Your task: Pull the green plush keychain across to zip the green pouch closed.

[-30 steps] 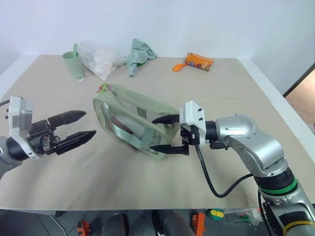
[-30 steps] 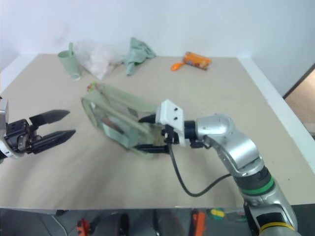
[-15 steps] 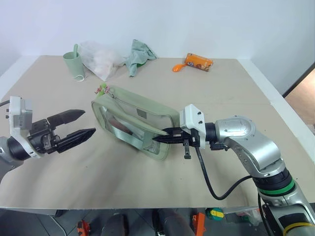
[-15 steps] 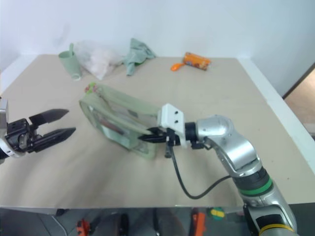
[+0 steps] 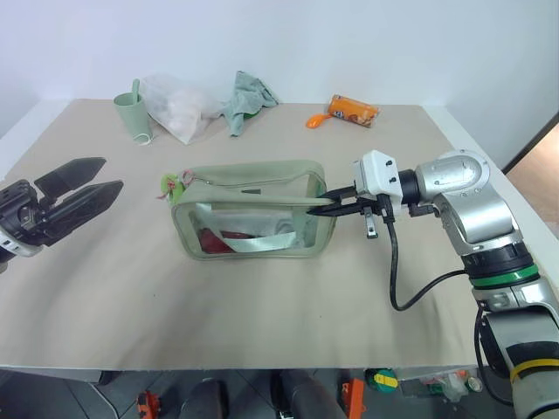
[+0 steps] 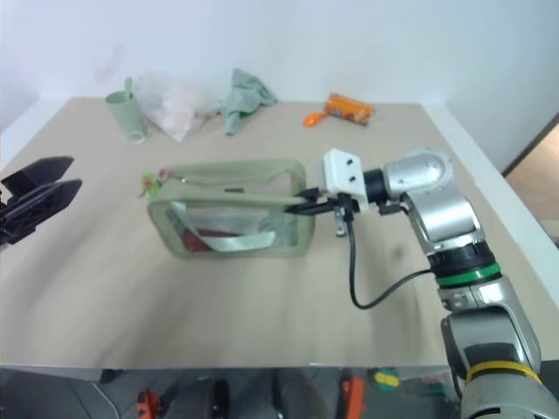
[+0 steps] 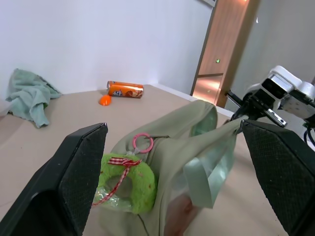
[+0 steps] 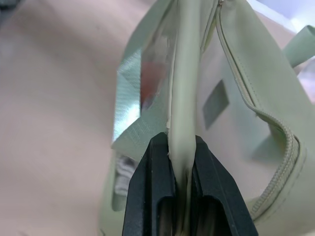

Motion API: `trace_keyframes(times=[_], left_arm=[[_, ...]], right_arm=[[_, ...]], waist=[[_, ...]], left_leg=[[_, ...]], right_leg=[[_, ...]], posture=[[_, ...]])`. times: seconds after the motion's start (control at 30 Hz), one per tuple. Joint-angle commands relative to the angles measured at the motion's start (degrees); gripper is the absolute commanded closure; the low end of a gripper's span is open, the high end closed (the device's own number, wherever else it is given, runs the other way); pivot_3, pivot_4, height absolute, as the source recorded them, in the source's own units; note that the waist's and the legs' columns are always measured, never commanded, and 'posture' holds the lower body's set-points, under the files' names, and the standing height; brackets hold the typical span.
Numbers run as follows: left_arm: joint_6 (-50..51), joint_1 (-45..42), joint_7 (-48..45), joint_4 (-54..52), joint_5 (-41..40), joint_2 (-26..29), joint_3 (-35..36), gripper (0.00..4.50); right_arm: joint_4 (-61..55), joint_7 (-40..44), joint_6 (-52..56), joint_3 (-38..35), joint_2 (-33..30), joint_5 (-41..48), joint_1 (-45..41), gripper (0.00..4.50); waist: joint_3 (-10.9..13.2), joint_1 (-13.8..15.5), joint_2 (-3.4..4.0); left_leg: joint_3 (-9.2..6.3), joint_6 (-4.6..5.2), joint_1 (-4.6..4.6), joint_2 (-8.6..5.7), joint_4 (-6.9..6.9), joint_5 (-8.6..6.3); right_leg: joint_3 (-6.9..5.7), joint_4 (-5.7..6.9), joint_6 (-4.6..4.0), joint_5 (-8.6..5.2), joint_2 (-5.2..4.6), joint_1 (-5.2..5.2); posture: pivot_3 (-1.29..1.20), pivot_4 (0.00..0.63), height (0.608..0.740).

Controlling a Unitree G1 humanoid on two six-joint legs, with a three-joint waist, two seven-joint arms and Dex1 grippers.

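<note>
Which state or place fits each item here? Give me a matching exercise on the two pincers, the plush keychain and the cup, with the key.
Things:
1. left pincer
2. right pincer
3. green plush keychain
4. pale green cup

States or places:
A. hangs at the green pouch's left end
B. open, holding nothing
C. at the table's far left
D. shut on the pouch's right edge

Pairs: 1-B, 2-D, 3-A, 4-C

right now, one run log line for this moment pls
right gripper shut on green pouch right end | left gripper open, clear of pouch | green plush keychain at pouch left end, ungrasped
</note>
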Motion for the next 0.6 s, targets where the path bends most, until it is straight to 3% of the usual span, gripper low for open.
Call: trace_keyframes(times=[0.03,0.17,0.5,0.53,0.6], left_arm=[[0.1,0.1,-0.1,-1.2,-0.7,0.8,1.2,0.00],[0.2,0.3,-0.1,-1.3,-0.9,0.8,1.2,0.00],[1.3,-0.9,-1.3,-3.6,-1.0,0.8,-3.2,0.00],[1.4,-1.3,-1.3,-3.6,-0.9,0.6,-3.9,0.00],[1.5,-1.8,-1.2,-3.6,-0.9,0.3,-5.0,0.00]], right_arm=[[0.3,2.1,-2.5,-0.2,0.9,-0.7,-1.1,4.47],[-2.1,2.0,-0.9,0.0,2.1,-0.1,1.3,4.47],[-10.2,-4.6,14.7,-5.0,3.1,5.4,4.2,0.95],[-11.5,-4.5,17.0,-6.0,2.8,7.3,4.7,0.68],[-14.0,-5.1,22.2,-8.6,2.6,11.9,5.2,0.68]], waist=[[0.0,0.0,0.00],[0.0,0.0,0.00],[0.0,0.4,0.06],[0.0,0.5,0.06],[0.0,0.9,0.06]], left_leg=[[-0.01,-0.03,0.00,0.01,-0.02,-0.02],[0.02,-0.13,0.05,0.18,-0.01,-0.08],[-0.01,-0.40,0.16,0.32,0.00,0.09],[-0.01,-0.41,0.16,0.30,0.01,0.09],[0.00,-0.41,0.15,0.27,0.01,0.09]], right_leg=[[0.00,0.01,-0.04,-0.03,0.01,-0.01],[-0.03,0.07,-0.13,-0.08,0.12,-0.03],[-0.17,0.21,-0.21,0.00,0.20,0.00],[-0.16,0.21,-0.21,0.00,0.18,0.00],[-0.14,0.20,-0.21,0.00,0.17,0.00]], posture=[[0.00,0.150,0.740],[0.00,0.150,0.740],[0.00,0.150,0.740],[0.00,0.150,0.740],[0.00,0.150,0.740]])
